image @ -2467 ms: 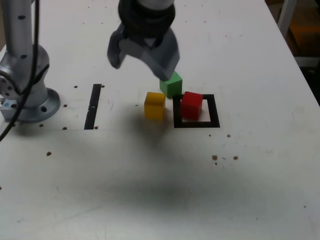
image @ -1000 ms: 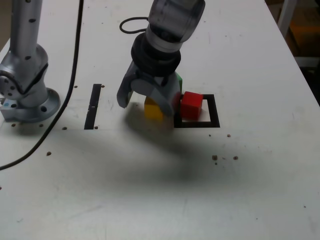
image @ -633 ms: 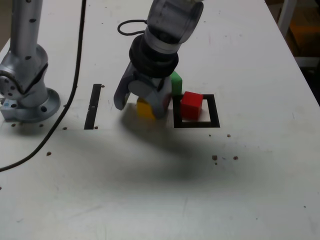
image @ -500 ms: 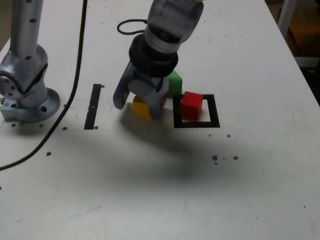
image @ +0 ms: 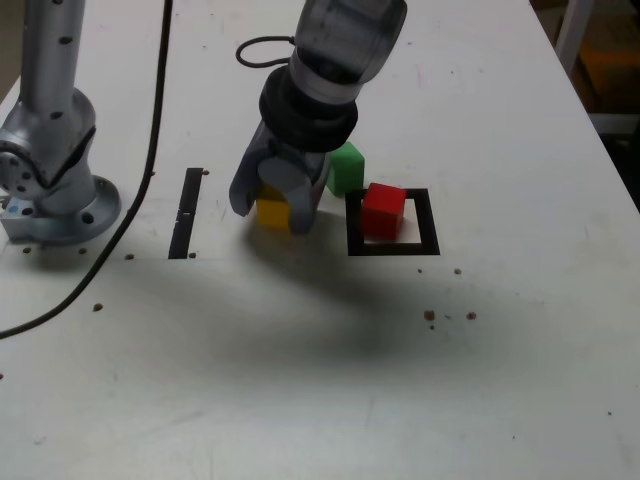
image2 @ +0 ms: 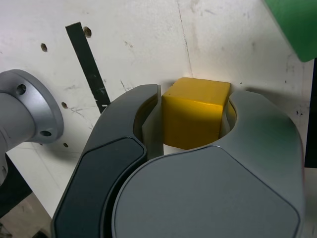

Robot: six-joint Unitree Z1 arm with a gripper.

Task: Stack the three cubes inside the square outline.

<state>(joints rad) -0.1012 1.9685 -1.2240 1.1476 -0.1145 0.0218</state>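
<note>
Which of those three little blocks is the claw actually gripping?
The yellow block, pinched between the gripper's jaws. The green block sits free beside it; the red block sits inside the black square.

Gripper [image: 272,211]: descends from above the table; jaws now closed on yellow cube [image: 270,211].
Yellow cube: shifted toward the exterior view's left, away from green cube [image: 346,168].

No readable text, label, brand or number shows in either view — the cubes, the tape marks, the bench and the arm all appear unmarked.
</note>
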